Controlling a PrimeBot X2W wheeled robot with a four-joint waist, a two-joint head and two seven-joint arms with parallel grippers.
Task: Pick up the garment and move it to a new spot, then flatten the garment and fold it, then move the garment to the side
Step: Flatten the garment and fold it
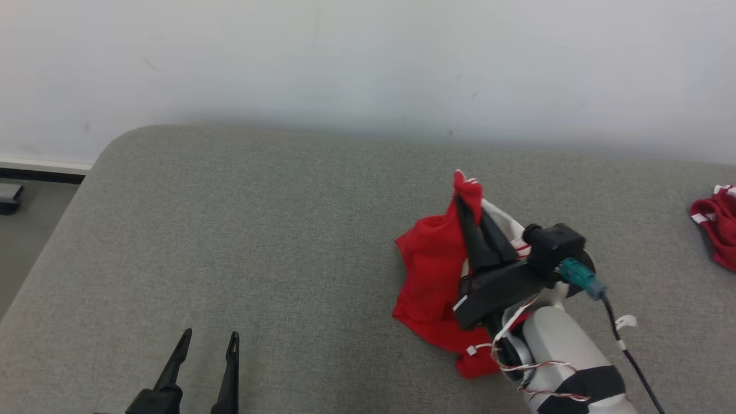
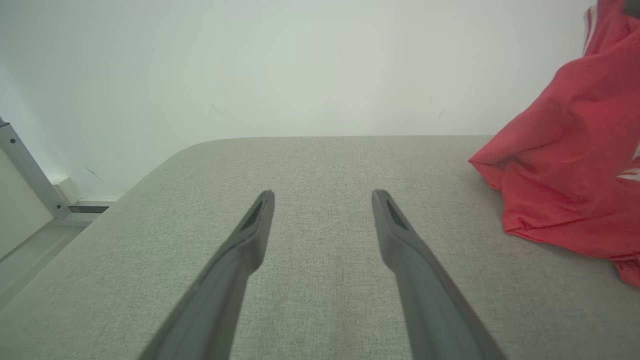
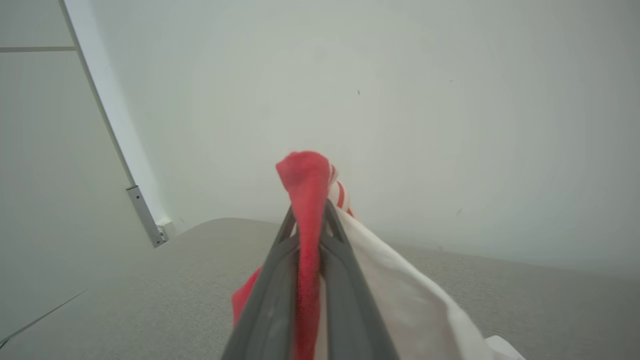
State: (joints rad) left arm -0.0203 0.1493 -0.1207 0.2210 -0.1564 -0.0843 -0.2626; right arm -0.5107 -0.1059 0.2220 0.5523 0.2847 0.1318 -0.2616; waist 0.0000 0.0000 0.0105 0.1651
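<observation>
Right fingers (image 1: 472, 236) are clamped on a bunched fold of the red-and-white garment (image 1: 428, 270), holding its top raised. Its lower part rests on the grey worktop (image 1: 259, 230). Left fingers (image 1: 175, 362) are spread apart, empty, well apart from it. Second red cloth (image 1: 716, 224) lies at the right edge.

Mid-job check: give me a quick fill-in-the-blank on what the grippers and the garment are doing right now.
The right gripper is shut on the ____ garment.
The left gripper stands ____, holding nothing.
The garment's lower part rests on the ____ padded surface.
A second cloth lies at the head view's ____ edge.
Missing words: red; open; grey; right.
</observation>
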